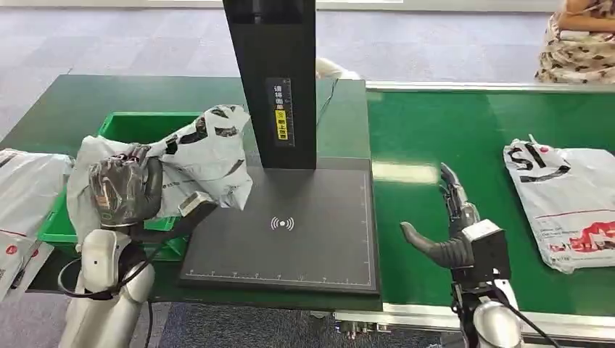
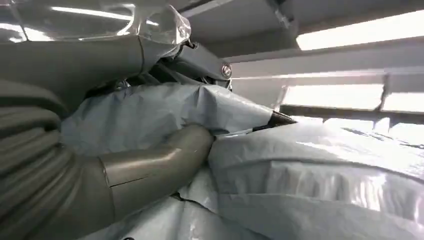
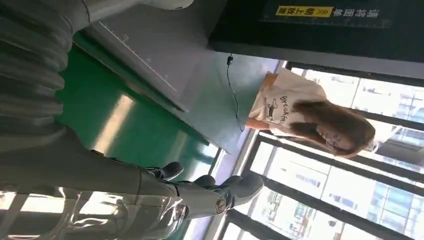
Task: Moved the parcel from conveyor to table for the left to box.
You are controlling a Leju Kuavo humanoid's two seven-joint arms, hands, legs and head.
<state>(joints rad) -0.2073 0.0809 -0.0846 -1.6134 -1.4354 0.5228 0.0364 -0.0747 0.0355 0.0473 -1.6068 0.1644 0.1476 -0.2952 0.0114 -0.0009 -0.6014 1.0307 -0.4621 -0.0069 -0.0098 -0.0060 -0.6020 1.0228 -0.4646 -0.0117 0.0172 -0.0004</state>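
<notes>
While left hand (image 1: 125,190) grips it, crumpled grey parcel (image 1: 207,156) overhangs green bin (image 1: 120,125).

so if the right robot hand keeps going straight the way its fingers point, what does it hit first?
Probably nothing nearby. The right robot hand is open above the green conveyor belt, fingers pointing away from the robot along bare belt. The white plastic parcel lies off to its right, outside that line. Height above the belt is unclear.

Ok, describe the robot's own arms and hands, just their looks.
Both arms are silver with rounded shells and black cables looping at the forearms. The left robot hand has dark fingers under a clear shiny film and a grey thumb. The right robot hand has slim dark fingers, a thick grey thumb and a black boxy wrist block.
</notes>
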